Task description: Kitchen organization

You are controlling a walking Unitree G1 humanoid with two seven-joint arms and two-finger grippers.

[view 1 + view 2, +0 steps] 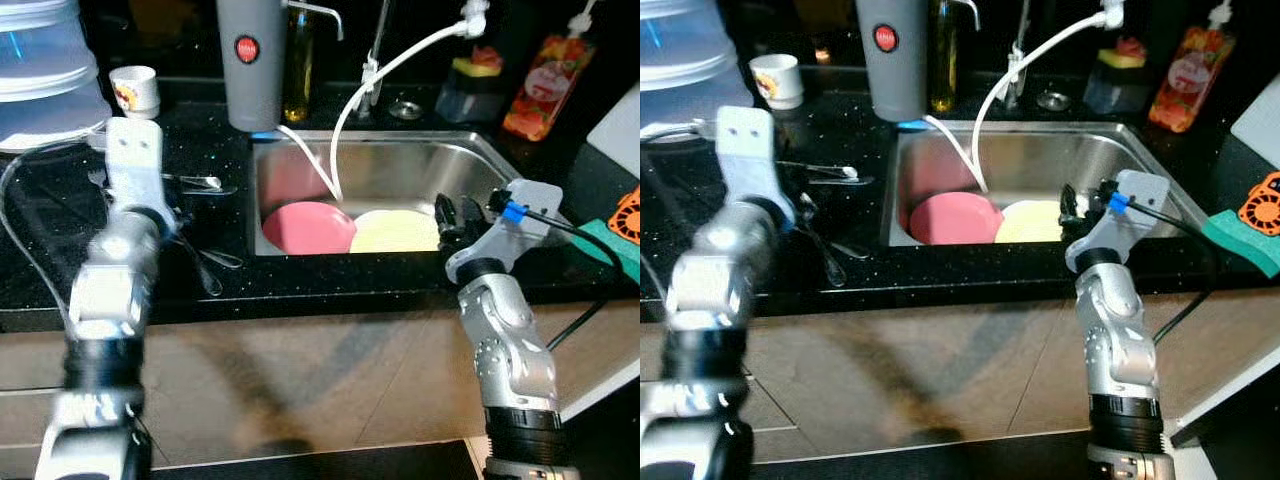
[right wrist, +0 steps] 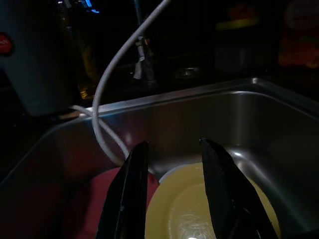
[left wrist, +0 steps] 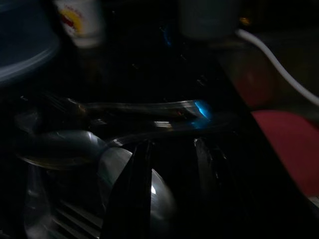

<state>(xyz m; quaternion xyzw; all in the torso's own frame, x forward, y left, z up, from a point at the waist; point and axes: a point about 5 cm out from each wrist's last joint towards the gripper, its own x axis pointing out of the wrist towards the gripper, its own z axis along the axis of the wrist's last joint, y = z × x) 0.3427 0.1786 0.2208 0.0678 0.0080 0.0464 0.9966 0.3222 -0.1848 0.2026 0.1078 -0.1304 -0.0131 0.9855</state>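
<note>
the yellow plate [image 1: 395,232] lies flat on the bottom of the steel sink [image 1: 470,160], at the front, just beside the pink plate [image 1: 308,227]; the two rims seem to touch or overlap a little. a white hose [image 1: 345,120] hangs down from the tap and ends between them.

the right gripper [image 2: 172,194] hangs over the near edge of the sink, its two black fingers parted with nothing between them, pointing about level, forward over the yellow plate. i judge that the step in hand is the left gripper's work at the cutlery. to take the yellow plate out well, the right gripper should come lower and bring one finger under the rim, because a flat plate gives no other hold. the hose is near and could catch a finger.

the left gripper [image 3: 172,189] is over the black counter [image 1: 40,250] on the left side, above some spoons [image 3: 65,149] and a fork [image 3: 124,107]; its fingers are parted and hold nothing. further back stand a small paper cup [image 1: 135,90] and a grey appliance [image 1: 250,60].
</note>
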